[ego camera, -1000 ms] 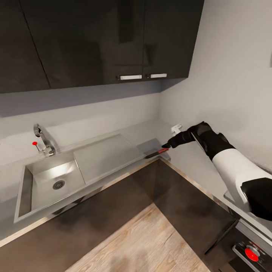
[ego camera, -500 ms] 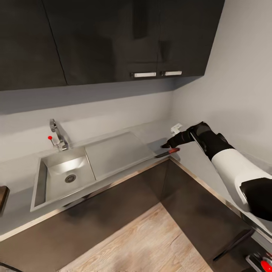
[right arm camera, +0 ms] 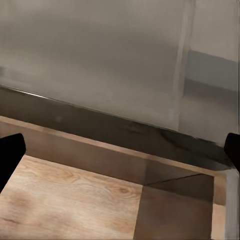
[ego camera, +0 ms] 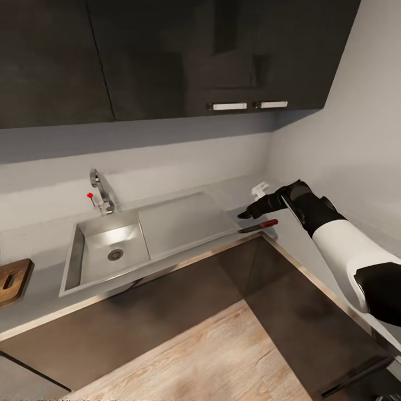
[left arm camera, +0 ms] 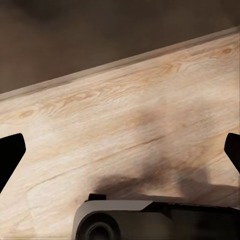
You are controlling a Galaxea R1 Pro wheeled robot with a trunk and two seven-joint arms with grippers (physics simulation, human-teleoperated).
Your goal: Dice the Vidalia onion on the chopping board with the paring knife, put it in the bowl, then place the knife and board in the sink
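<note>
Beside the sink (ego camera: 83,262) on the counter (ego camera: 245,203), the light, stiff paring knife (ego camera: 257,226) likely wants a red-handle grip; both grippers' fingers (right arm camera: 10,152) are spread empty.

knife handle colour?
Red, on the paring knife lying on the countertop; clearest in the head view.
</note>
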